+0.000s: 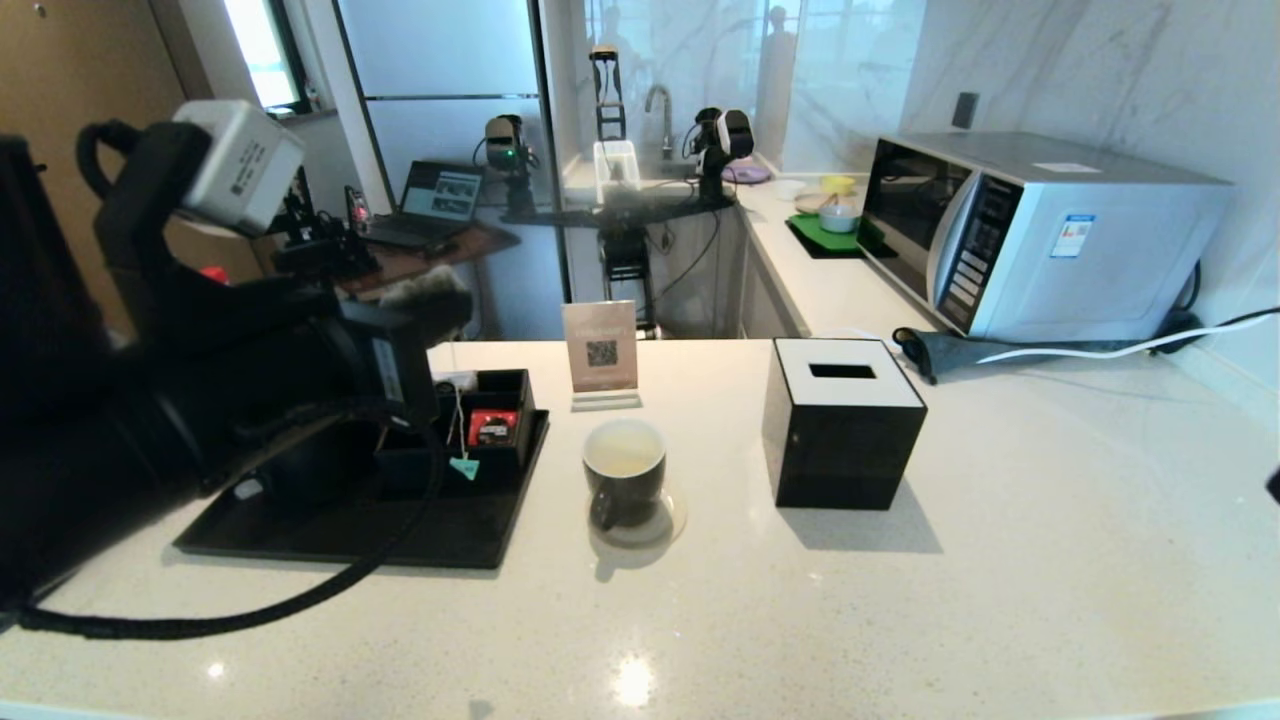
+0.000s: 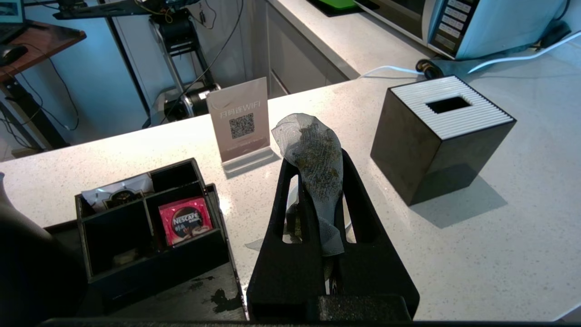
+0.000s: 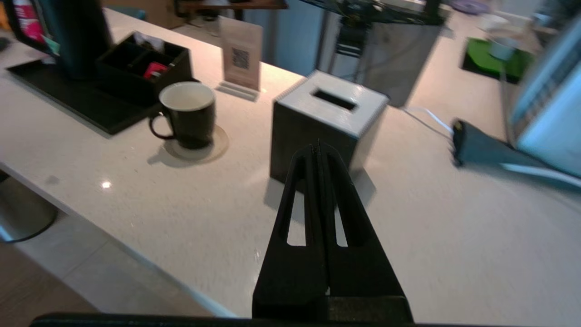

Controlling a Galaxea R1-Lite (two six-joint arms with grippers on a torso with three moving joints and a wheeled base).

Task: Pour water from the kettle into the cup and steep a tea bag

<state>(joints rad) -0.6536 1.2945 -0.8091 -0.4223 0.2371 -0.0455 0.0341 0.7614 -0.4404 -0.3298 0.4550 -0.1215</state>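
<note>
Nearest the lens, the left claw [image 2: 313, 181] pinches the small grey-green pyramid mesh tea bag [image 2: 313, 159], its two black fingers pressed together on the crumpled mesh, most of which bulges out past the tips. From the bag a thin white string [image 1: 458, 420] hangs down to a small teal-looking tag [image 1: 463, 467], dangling beneath the claw over the black tray [image 1: 440, 530].

The small dark mug with a pale cream inside [image 1: 625, 470] stands on a round coaster, ahead of and below the left claw toward the robot's right, with pale yellowish water [image 1: 624, 460] already in it. So the step in hand looks like carrying the bag to the mug and dipping it.

To do that well, I judge the claw should travel sideways until the bag is squarely above the mug's mouth, then descend straight, letting only the mesh enter the liquid and keeping the fingertips above the rim. The trailing string and tag should fall outside the mug, away from the black compartmented organiser [image 2: 150, 227] that sits just beside the claw and could snag them. Slow motion would limit swinging.

The large matte black kettle [image 3: 81, 36] stands to the left of the organiser on the tray. The right claw [image 3: 319, 150], fingers pressed together on nothing, hangs near the black tissue box with a white slotted top [image 3: 327, 118], well apart from the mug.
</note>
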